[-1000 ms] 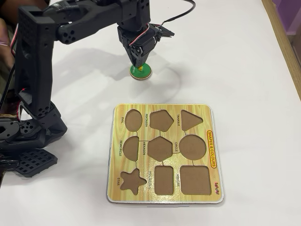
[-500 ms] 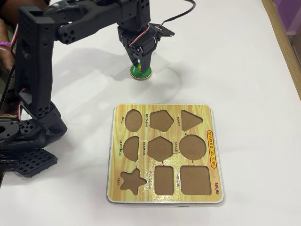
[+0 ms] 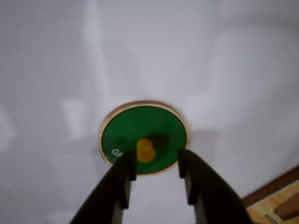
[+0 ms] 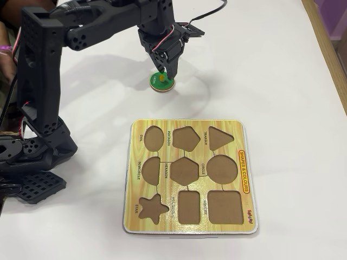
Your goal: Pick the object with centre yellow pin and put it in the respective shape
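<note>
The green disc (image 4: 156,82) with a pale rim and a yellow knob (image 3: 145,150) at its middle lies flat on the white table, beyond the board's far edge. My gripper (image 4: 164,73) hangs right over it, open. In the wrist view the gripper (image 3: 155,162) has one black finger (image 3: 125,169) on each side of the knob, with a gap only on the right. The disc (image 3: 154,122) rests on the table, not lifted. The round brown cut-out (image 4: 222,169) labelled CIRCLE sits at the right middle of the yellow wood-grain board (image 4: 190,124) and holds nothing.
The board's other cut-outs, among them the oval (image 4: 154,138) and hexagon (image 4: 185,170), are also bare. The arm's black base (image 4: 32,162) stands at the left edge. A wooden strip (image 4: 328,49) runs along the table's right side. A board corner (image 3: 275,205) shows in the wrist view.
The fingers, together on the knob a second ago, have spread apart. The wrist has risen a little and tilted right. The disc has stayed in place.
</note>
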Controlling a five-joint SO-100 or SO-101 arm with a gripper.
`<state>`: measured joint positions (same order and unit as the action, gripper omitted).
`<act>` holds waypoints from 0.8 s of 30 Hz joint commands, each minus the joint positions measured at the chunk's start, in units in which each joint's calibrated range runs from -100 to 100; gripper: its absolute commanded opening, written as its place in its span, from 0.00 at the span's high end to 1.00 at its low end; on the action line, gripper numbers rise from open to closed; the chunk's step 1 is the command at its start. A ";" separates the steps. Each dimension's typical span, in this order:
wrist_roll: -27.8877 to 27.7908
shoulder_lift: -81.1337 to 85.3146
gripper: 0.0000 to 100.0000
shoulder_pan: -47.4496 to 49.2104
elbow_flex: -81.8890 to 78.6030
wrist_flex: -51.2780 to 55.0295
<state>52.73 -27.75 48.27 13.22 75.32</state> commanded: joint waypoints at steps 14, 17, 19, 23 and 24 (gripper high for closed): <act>0.04 -2.79 0.89 0.36 1.89 0.39; 0.04 -2.88 0.92 0.95 1.89 0.39; 0.09 -2.88 0.98 1.05 1.89 0.39; -0.12 -2.96 0.99 1.24 1.89 0.39; -0.12 -2.88 0.99 1.24 1.89 0.39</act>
<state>52.73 -31.19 49.11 13.22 75.32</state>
